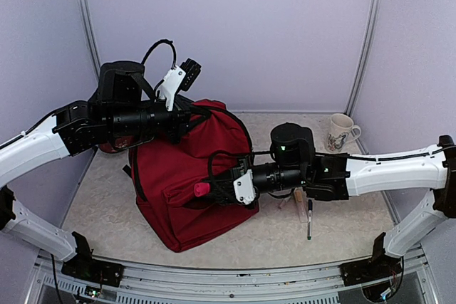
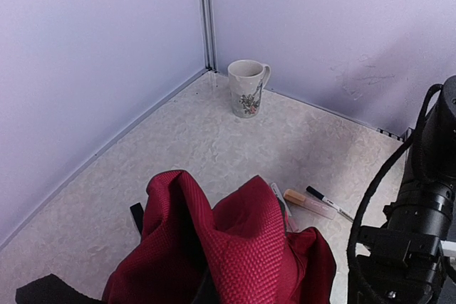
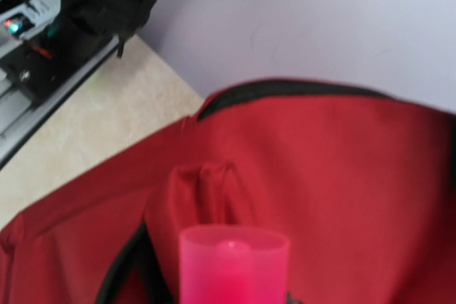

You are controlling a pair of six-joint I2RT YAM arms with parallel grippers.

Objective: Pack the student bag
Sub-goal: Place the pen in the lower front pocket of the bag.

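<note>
Student bag (image 1: 187, 176): dark-red fabric backpack with black trim. It rests on the tabletop (image 1: 103, 204), with its upper part raised into a peak and its lower body slumped toward the near edge. In the left wrist view the student bag (image 2: 242, 247) fills the lower foreground as bunched red fabric. In the right wrist view the student bag (image 3: 342, 169) spans most of the frame.

Left end effector (image 1: 194, 114): positioned at the bag's top, near its middle. The jaws are fully closed. The raised fabric peak runs up into them, so the grip is on the bag's upper edge. The fingers lie outside the left wrist view.

Right end effector (image 1: 216, 190): positioned over the bag's front face, toward its right side. The jaws are partly closed on a pink cylinder (image 1: 202, 189), which sticks out from the fingertips toward the bag's middle. In the right wrist view the pink cylinder (image 3: 234, 265) sits at bottom centre, in front of a black-edged pocket opening in the bag. Contact with the fabric cannot be determined.

Right of the bag:
- Pen (image 1: 309, 218): black, lying flat on the tabletop, near the bag's right side.
- Beige tube (image 2: 308, 203): lying flat just beside the pen, between it and the bag.
- Mug (image 1: 342, 132): white with a printed pattern, upright, well apart from the bag at the far right corner.
</note>
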